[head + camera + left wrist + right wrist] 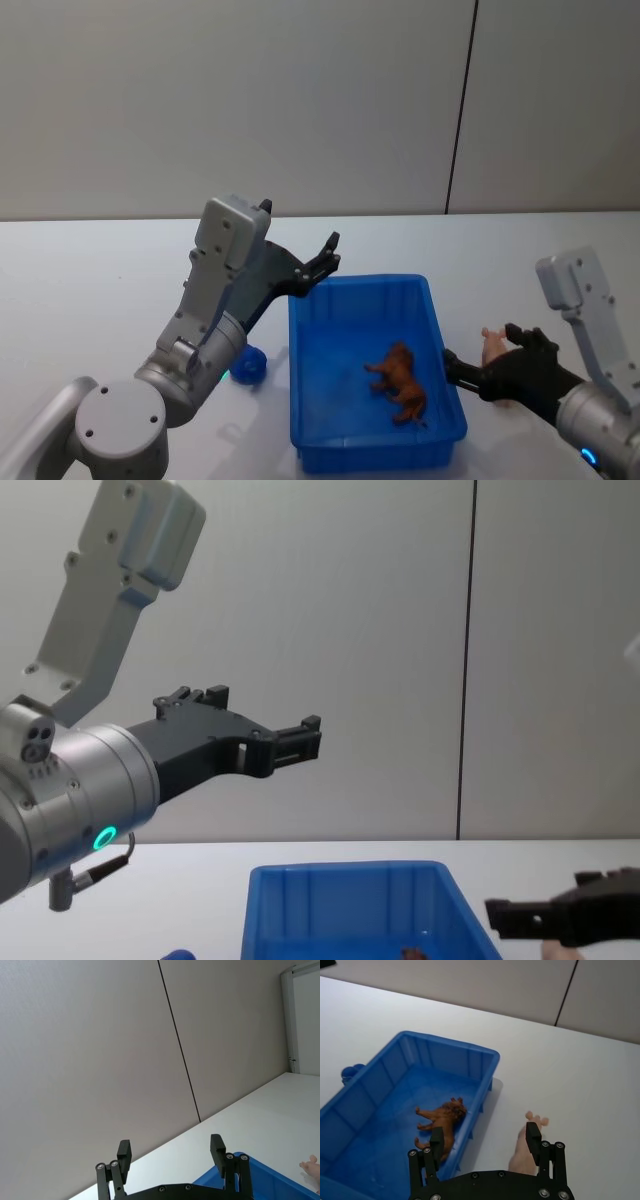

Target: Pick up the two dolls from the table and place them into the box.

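Calling this half done. White table (90,290): wide and plain, with open surface beyond and to the robot's right of the blue box (296,380), which sits just right of centre with upright walls and a thick rim. Left gripper (325,258): raised well above the box's far-left corner, fingers spread wide with nothing between them; looks idle to me. Right gripper (482,348): low over the table just outside the box's right wall, pincer wide and empty. In the right wrist view one finger hangs over the wall and the other sits over the peach-pink doll (522,1152), so the opening isn't centred on it. Reddish-brown doll (400,380): lying on the box floor toward the right wall, so that one is finished. The peach-pink doll is on the table just beside the right wall and not gripped; I can't tell whether it touches the wall. Small blue rounded thing (248,365): on the table by the box's left wall, below the left arm, not part of the job. Left to do: shift the right gripper off the box to straddle the pink doll, close, lift over the rim, release. The tight spot is the wall-side finger, since there's little gap between doll and wall and the rim could catch it. Space above the box's near-right part is open, well apart from the left gripper.
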Controlling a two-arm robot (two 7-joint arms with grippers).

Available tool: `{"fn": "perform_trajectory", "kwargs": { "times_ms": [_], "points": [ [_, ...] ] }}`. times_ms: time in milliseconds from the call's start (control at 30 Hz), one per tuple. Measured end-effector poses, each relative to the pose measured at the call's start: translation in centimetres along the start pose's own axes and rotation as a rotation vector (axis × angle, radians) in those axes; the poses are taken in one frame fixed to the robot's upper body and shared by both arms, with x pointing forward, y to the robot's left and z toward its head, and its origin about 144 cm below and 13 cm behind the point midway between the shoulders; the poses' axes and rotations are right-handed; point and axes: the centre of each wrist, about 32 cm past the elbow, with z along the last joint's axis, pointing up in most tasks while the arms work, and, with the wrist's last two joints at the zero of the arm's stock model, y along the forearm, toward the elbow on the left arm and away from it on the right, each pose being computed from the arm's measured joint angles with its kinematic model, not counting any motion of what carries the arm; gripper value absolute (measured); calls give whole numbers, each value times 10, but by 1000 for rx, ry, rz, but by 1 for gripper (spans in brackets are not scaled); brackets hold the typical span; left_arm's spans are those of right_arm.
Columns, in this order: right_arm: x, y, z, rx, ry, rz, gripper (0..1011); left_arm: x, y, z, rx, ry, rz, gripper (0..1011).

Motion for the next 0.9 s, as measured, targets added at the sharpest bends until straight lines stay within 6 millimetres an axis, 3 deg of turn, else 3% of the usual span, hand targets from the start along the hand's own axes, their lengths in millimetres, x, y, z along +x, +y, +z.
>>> {"fn": "perform_trajectory", "kwargs": {
  "times_ms": [533, 900],
  "points": [
    [-3, -7, -19, -71, 5, -181, 1001, 0, 0, 0, 0, 0, 0, 1001],
    [-1, 10, -34, -132, 7, -200, 1001, 0, 0, 0, 0, 0, 0, 1001]
  ]
}}
